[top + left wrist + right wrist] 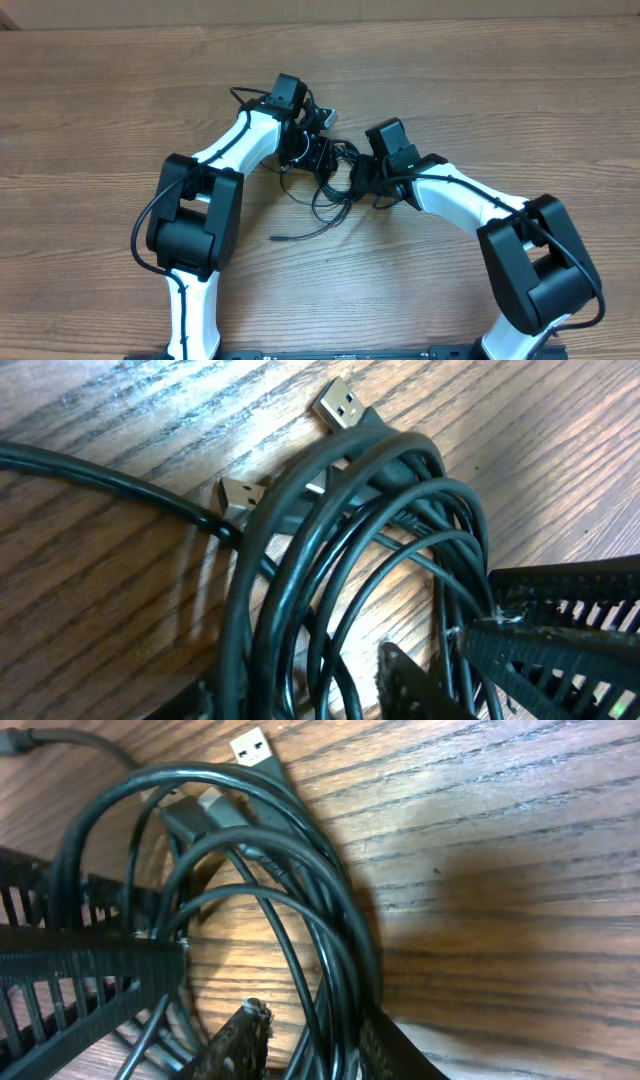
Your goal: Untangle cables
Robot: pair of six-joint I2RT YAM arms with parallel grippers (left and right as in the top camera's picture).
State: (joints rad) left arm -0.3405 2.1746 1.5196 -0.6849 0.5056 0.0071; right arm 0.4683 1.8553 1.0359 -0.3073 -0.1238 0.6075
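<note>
On wooden table [100, 100], bunched black cables [250, 620] with silvery USB plugs [340, 405]

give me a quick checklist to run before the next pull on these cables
1. Strands of the cables pass between the left gripper fingers: ok.
2. Left gripper has a firm hold: cannot tell.
3. Strands pass between the right gripper fingers: ok.
4. Right gripper has a firm hold: cannot tell.
5. USB plugs clear of the coil: not ok, both lie against it.
6. Loops separated: not ok, they overlap closely.
</note>
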